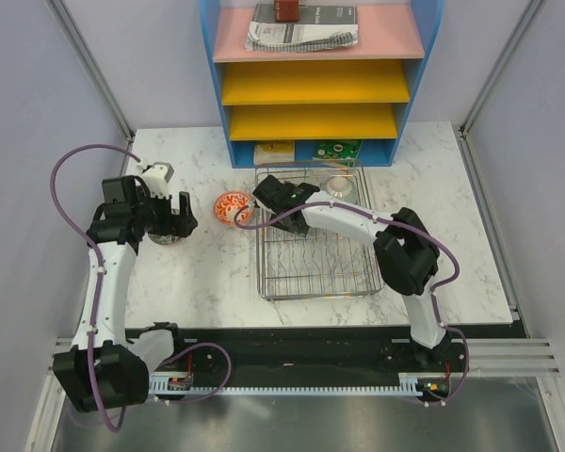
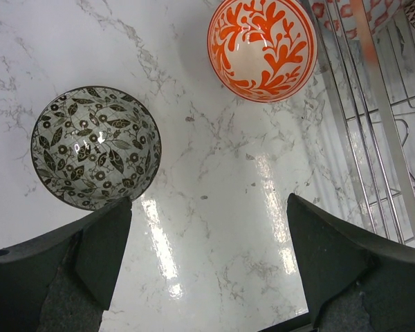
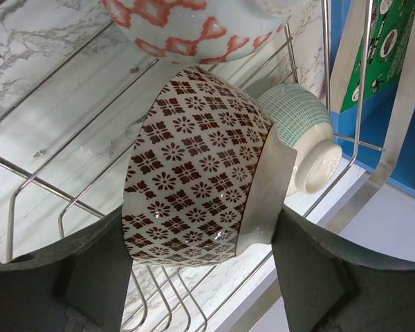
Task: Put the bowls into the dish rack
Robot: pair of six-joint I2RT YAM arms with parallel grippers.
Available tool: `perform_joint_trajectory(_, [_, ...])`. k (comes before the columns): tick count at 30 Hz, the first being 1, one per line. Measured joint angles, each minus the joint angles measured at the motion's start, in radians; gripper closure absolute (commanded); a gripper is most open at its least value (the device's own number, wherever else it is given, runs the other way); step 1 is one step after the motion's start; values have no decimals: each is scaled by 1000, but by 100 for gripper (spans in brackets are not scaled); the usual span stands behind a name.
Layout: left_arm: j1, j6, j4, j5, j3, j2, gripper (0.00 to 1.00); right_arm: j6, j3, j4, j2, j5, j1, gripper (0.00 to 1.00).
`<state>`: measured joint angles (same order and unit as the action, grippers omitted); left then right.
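The dish rack (image 1: 358, 273) is a chrome wire basket right of centre. My right gripper (image 1: 268, 193) reaches into its far left corner, shut on a white bowl with a dark red-brown flower pattern (image 3: 194, 166), held tilted on its side just above the wires (image 3: 48, 187). Behind it in the rack lie a white bowl with red bands (image 3: 194, 24) and a pale green bowl (image 3: 301, 135). Left of the rack, a red-orange bowl (image 2: 261, 48) and a grey-brown leaf-patterned bowl (image 2: 95, 146) stand upright on the table. My left gripper (image 2: 207, 256) hangs open over bare marble beside the grey-brown bowl.
A blue-framed shelf unit (image 1: 311, 141) with yellow and pink trays stands right behind the rack. A green box (image 1: 337, 151) and a yellow one (image 1: 274, 152) lie on its lowest level. The rack's left rim (image 2: 387, 159) runs close to my left gripper.
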<state>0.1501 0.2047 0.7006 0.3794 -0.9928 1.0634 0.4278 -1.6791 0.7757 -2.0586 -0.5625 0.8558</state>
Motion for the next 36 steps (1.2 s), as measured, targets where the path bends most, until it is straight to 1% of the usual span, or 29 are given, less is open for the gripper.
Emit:
perform_joint_trajectory(2, [3, 2, -1, 7, 3, 0, 0, -6, 3, 0, 0, -7, 0, 96])
perform_joint_trajectory(3, [5, 3, -1, 10, 4, 0, 0, -8, 4, 1, 0, -8, 0, 93])
perform_joint_trajectory(4, [6, 3, -1, 14, 5, 0, 0, -10, 5, 0, 0, -8, 0, 83])
perform_joint_trajectory(6, [6, 4, -3, 16, 6, 0, 0, -13, 8, -1, 0, -13, 0, 74])
perform_joint_trajectory(7, [7, 4, -4, 17, 6, 0, 0, -13, 9, -2, 0, -15, 0, 63])
perform_joint_trajectory(10, [8, 5, -8, 17, 7, 0, 0, -13, 14, -6, 0, -21, 0, 39])
perform_joint_trajectory(12, [10, 5, -8, 18, 8, -1, 0, -13, 18, -9, 0, -26, 1, 30])
perform_joint_trajectory(13, [11, 5, -9, 19, 9, -2, 0, -13, 19, -10, 0, -27, 2, 20])
perform_joint_trajectory(14, [11, 5, -10, 19, 10, -3, 0, -13, 21, -11, 0, -29, 3, 16])
perform_joint_trajectory(15, [12, 5, -10, 19, 11, -5, 0, -13, 22, -13, 0, -30, 3, 15])
perform_joint_trajectory(16, [13, 5, -11, 19, 11, -6, 0, -13, 24, -13, 0, -30, 3, 6])
perform_joint_trajectory(17, [12, 6, -13, 19, 11, -8, 0, -14, 26, -13, 0, -29, 3, 2])
perform_joint_trajectory(30, [13, 6, -18, 19, 11, -19, 0, -23, 38, -6, 0, 9, -4, 2])
perform_joint_trajectory(36, [13, 6, -18, 19, 11, -19, 0, -32, 5, 37, 0, 56, -8, 2])
